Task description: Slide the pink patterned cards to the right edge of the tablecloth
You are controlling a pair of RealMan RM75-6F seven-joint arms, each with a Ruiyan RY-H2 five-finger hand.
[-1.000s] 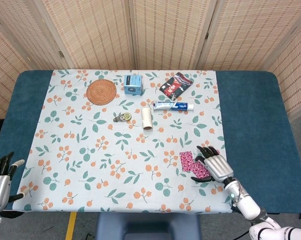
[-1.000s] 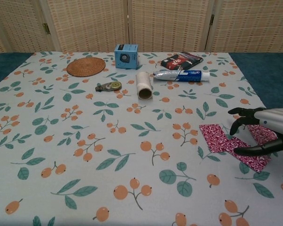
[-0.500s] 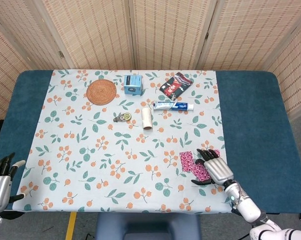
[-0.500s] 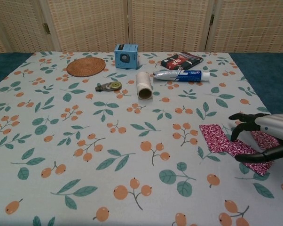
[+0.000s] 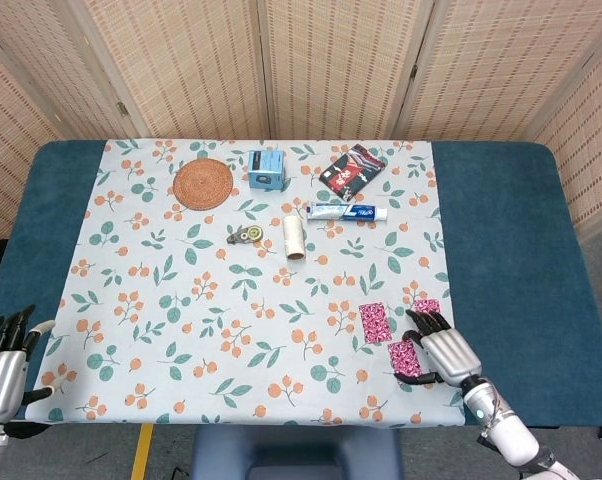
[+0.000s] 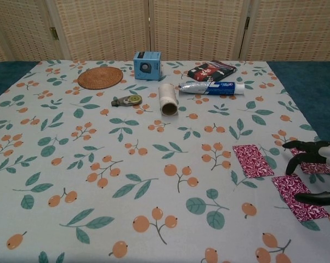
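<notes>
Three pink patterned cards lie apart near the tablecloth's right edge. One card (image 5: 374, 322) (image 6: 252, 160) lies alone, left of my right hand (image 5: 443, 350) (image 6: 322, 172). A second card (image 5: 405, 358) (image 6: 299, 197) sits under the thumb, nearer the front edge. The third card (image 5: 426, 306) (image 6: 314, 167) peeks out beneath the fingertips (image 6: 297, 147). That hand hovers low with its fingers spread and arched, gripping nothing. My left hand (image 5: 1, 362) hovers off the cloth at the front left corner, fingers straight and apart.
Further back on the floral tablecloth (image 5: 231, 330) are a toothpaste tube (image 5: 346, 211), a cardboard roll (image 5: 295, 237), a tape dispenser (image 5: 246, 235), a blue box (image 5: 267, 169), a woven coaster (image 5: 203, 184) and a red-black packet (image 5: 352, 167). Blue table (image 5: 501, 260) extends right of the cloth.
My right hand drew back toward the front right. The overlapping cards came apart: one slid forward under the thumb, one stayed on the left, one showed under the fingertips.
</notes>
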